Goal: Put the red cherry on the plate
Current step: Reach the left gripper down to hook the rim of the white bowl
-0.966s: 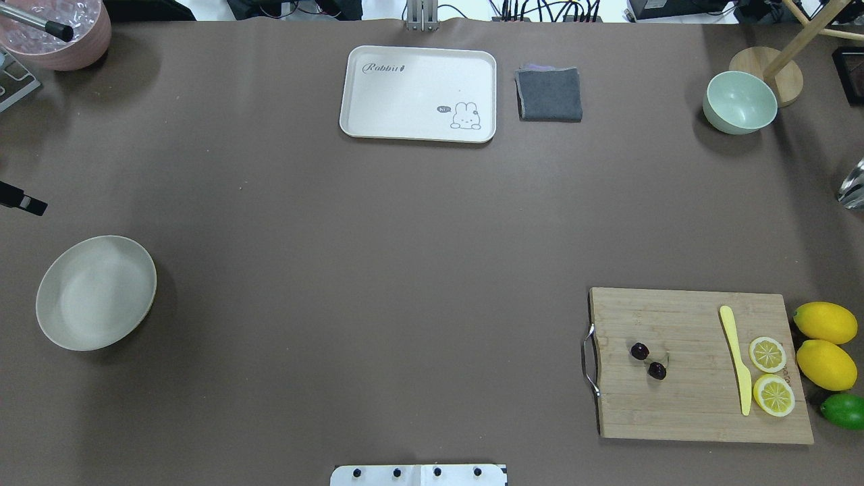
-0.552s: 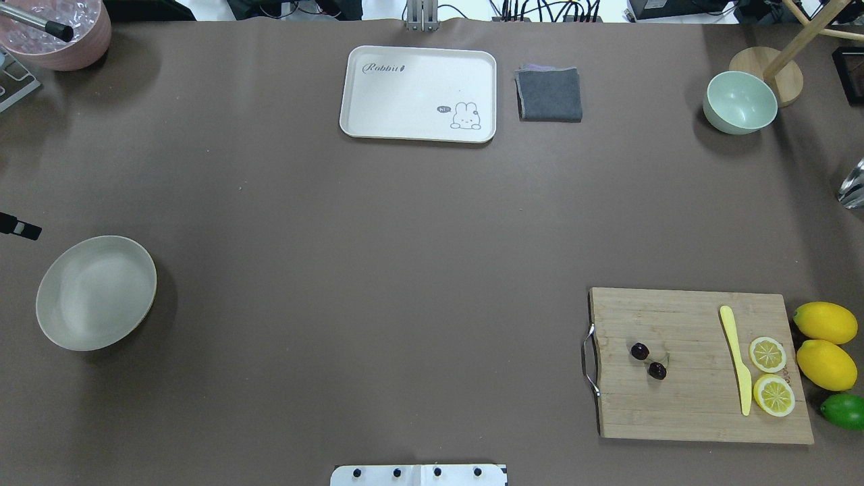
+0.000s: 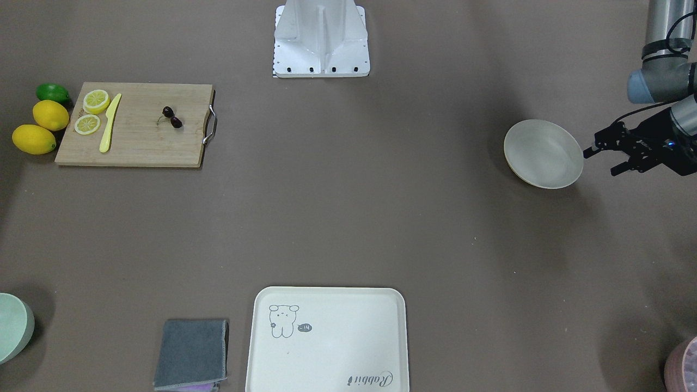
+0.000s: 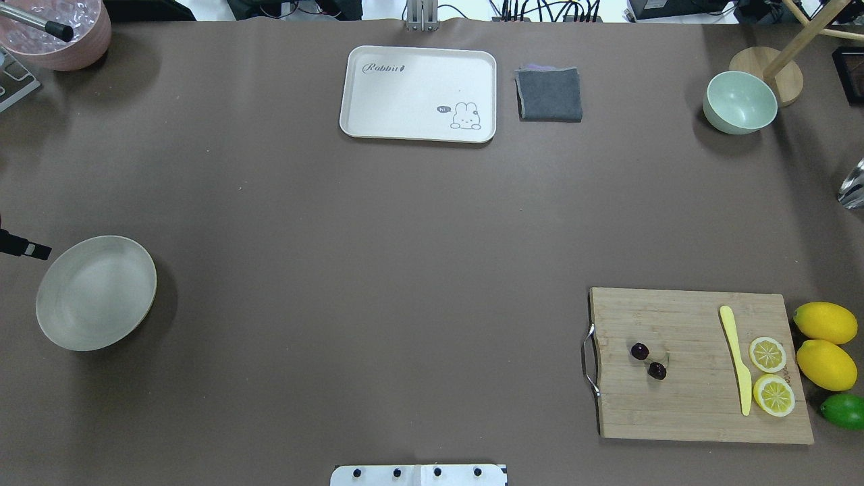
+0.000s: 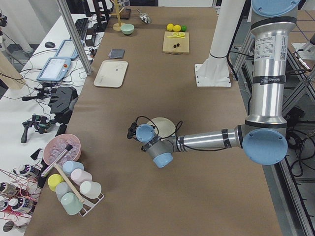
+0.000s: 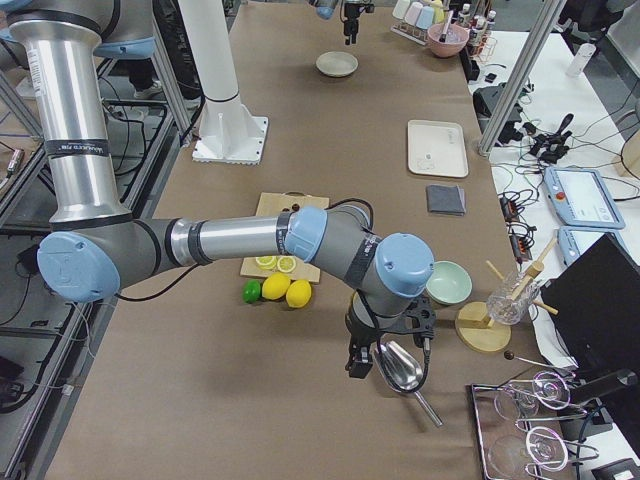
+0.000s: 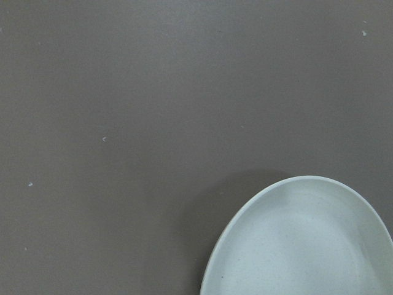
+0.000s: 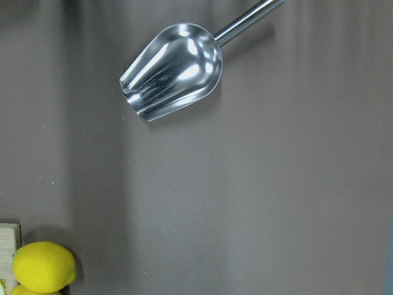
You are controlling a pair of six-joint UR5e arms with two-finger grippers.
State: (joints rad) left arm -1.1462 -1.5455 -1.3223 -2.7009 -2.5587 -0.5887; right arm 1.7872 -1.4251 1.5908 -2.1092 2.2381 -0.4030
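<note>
The red cherry (image 4: 648,361), two tiny dark fruits on joined stems, lies on the wooden cutting board (image 4: 688,405) near its handle, at the table's right front; it also shows in the front view (image 3: 172,118). The plate (image 4: 96,292), a round cream dish, sits far off at the left with nothing in it (image 3: 543,154) (image 7: 307,246). My left gripper (image 3: 599,163) hovers just outside the plate's outer rim, open and holding nothing. My right gripper (image 6: 385,350) hangs over a metal scoop past the lemons; whether it is open or shut I cannot tell.
On the board lie a yellow knife (image 4: 736,358) and two lemon slices (image 4: 769,374); two lemons (image 4: 825,344) and a lime (image 4: 844,410) sit beside it. At the back stand a rabbit tray (image 4: 418,93), grey cloth (image 4: 549,94), mint bowl (image 4: 740,101) and pink ice bucket (image 4: 57,34).
The left gripper's fingertip has slid along the table's left edge towards the robot, ending right beside the plate. Cherry, plate and board have not moved.
</note>
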